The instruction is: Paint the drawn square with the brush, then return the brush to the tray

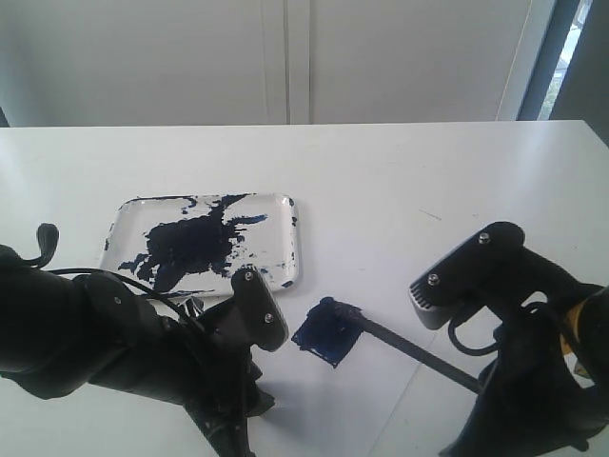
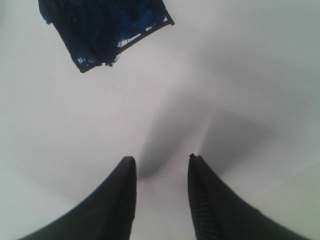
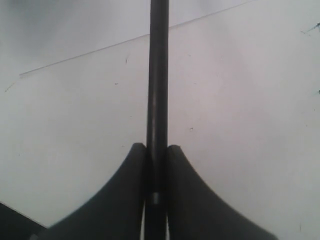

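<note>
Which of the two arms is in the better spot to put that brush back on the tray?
Right. The right claw is shut on the brush, whose tip is at the drawn square. The left claw is open and empty, though nearer the tray.

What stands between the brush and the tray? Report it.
Nothing lies between the brush, gripped in the right pincer, and the tray. The left arm hangs close beside that path, by the tray's near edge.

A white tabletop (image 1: 400,181) runs back to a pale panelled wall (image 1: 143,57) — daylight enters by a narrow window (image 1: 571,43) far right.
</note>
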Motion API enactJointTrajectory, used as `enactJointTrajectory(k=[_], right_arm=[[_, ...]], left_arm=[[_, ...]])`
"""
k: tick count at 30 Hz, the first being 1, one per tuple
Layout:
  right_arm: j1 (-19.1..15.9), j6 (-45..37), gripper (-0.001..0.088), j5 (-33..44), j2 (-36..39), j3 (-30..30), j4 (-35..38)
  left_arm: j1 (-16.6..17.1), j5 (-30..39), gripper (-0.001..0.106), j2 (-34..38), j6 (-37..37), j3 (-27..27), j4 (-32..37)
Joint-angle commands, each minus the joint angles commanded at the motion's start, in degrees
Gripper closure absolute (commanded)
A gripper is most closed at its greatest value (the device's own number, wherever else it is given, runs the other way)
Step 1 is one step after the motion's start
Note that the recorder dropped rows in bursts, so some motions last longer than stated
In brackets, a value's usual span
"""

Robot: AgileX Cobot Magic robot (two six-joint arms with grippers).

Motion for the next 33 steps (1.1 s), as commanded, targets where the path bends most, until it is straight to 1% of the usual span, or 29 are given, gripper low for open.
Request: enactJointTrajectory(k=[7,19,26,29,32,33], right_arm=[[0.00,0.23,0.0868,-0.04,0.13,0.00,-0.59],[0.00,0.23,0.0868,3.70,0.13,0.00,-0.28],[0.00,0.23,0.0868,-2.23,-1.07,-0.69,0.22],[0.00,0.23,0.0868,-2.48,-3.20,-2.57,0.36],[0.00,-0.16,0.0868,-3.62,-4.32,-3.58,0.44],[0.00,-1.60,0.0868,-5.85,-4.46,-3.97,0.34]], left_arm=[[0.00,0.00,0.065,0.00,0.00,0.00,0.00],[0.00,0.00,0.065,0.00,-0.43,0.00,0.00],[0.00,-0.15,0.065,0.00,-0.58,0.00,0.00],[0.00,-2.58,0.065,-0.28,-0.58,0.00,0.00],[0.00,-4.07,0.065,-2.52,-0.58,0.00,0.00],[0.00,-5.14,0.065,-4.05,-0.58,0.00,0.00]])
